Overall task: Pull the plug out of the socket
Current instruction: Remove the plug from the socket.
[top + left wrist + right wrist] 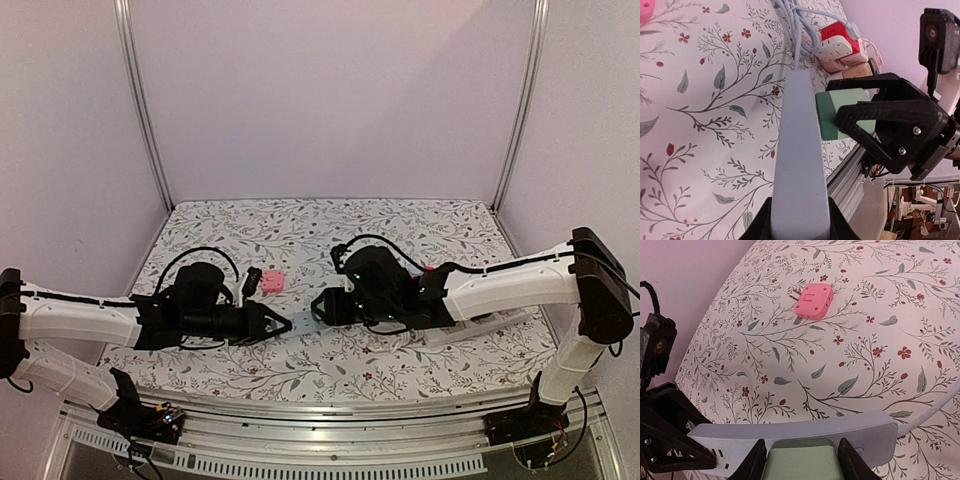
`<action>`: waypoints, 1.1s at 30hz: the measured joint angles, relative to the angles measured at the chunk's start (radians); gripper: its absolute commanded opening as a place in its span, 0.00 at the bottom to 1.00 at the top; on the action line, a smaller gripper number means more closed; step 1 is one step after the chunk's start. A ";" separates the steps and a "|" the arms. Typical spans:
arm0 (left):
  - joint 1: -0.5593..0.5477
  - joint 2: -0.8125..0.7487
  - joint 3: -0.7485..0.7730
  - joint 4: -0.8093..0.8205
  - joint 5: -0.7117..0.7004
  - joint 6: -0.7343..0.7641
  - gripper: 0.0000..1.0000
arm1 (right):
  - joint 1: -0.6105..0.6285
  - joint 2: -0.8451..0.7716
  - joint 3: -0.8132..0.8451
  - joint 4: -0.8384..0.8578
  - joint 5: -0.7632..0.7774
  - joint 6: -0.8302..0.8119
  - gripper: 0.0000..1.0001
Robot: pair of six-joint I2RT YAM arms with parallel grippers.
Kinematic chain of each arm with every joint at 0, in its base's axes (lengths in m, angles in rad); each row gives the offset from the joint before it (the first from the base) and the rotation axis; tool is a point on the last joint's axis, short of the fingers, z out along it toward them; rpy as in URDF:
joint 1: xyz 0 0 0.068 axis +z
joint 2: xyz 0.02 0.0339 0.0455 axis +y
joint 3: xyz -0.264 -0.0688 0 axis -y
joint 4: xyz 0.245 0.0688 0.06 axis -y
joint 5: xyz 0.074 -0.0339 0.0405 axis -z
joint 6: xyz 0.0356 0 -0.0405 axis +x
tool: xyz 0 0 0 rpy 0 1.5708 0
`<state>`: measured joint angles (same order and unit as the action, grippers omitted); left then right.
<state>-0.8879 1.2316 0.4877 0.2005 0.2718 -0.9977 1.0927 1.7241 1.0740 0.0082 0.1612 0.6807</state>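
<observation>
The socket is a long pale grey power strip [800, 150], lifted a little above the table between the two arms [303, 322]. My left gripper [800, 210] is shut on one end of it, a finger on each side. A pale green plug [832, 115] sits flush against the strip's side. My right gripper [801, 445] is shut on that green plug [800, 465], its fingers [754, 460] on either side, with the strip [790, 432] running across just beyond. In the top view the right gripper [322, 308] and the left gripper [283, 324] meet nearly tip to tip.
A loose pink plug [813, 300] [272, 282] lies on the floral cloth behind the left gripper. The strip's white cable [797, 25] runs to a cluster of red and white adapters [840, 45]. The table's metal front rail [330, 410] is close by.
</observation>
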 measured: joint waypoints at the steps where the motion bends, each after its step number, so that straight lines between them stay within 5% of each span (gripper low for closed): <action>1: 0.000 -0.003 0.000 -0.003 -0.002 0.001 0.00 | -0.008 0.000 0.000 0.001 -0.022 0.000 0.00; 14: 0.003 -0.014 -0.002 -0.040 -0.017 0.006 0.00 | -0.037 0.034 0.015 0.012 -0.124 0.008 0.00; 33: 0.005 -0.012 -0.002 -0.041 -0.001 0.002 0.00 | 0.066 0.034 0.068 -0.099 0.114 -0.023 0.00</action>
<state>-0.8833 1.2194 0.4858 0.1596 0.2707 -0.9955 1.1584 1.7580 1.1419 -0.0906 0.2749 0.6575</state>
